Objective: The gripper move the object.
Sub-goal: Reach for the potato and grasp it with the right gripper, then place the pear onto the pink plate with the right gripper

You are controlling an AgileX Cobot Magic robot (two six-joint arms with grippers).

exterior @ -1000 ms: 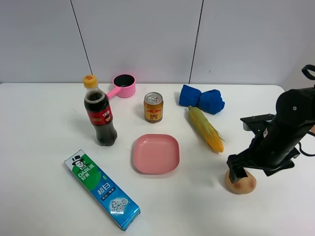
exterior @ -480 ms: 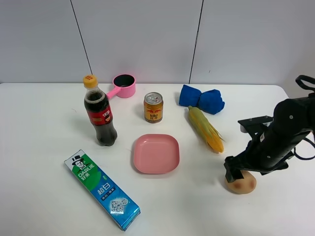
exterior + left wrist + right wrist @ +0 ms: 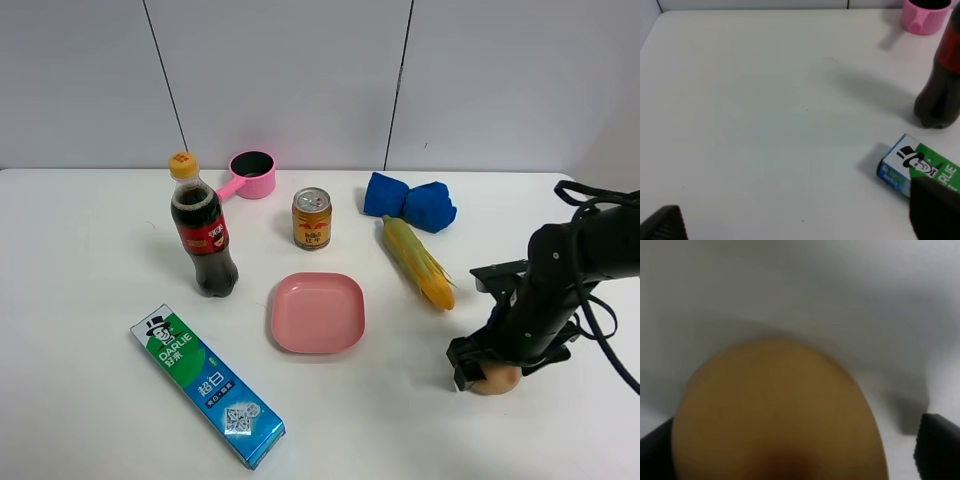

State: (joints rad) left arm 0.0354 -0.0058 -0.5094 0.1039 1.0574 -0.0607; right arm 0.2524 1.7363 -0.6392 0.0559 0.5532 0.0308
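Note:
The tan-yellow potato (image 3: 500,381) lies on the white table at the front right, mostly covered by my right arm. My right gripper (image 3: 488,374) is down over it, with one black finger on each side. In the right wrist view the blurred potato (image 3: 775,410) fills the picture between the fingertips of the right gripper (image 3: 797,452). One fingertip is at the potato's edge and a gap shows at the other, so the jaws stand open. My left gripper (image 3: 797,222) is open and empty above bare table; it is out of the exterior high view.
A corn cob (image 3: 418,262) and blue cloth (image 3: 410,201) lie behind the potato. A pink plate (image 3: 317,312), can (image 3: 311,218), pink pot (image 3: 251,174), cola bottle (image 3: 203,235) and toothpaste box (image 3: 207,385) stand to the left. The table's right edge is near my right arm.
My right arm has come down and a little left over the potato, so the gripper now straddles it and hides most of it. The potato has not visibly moved.

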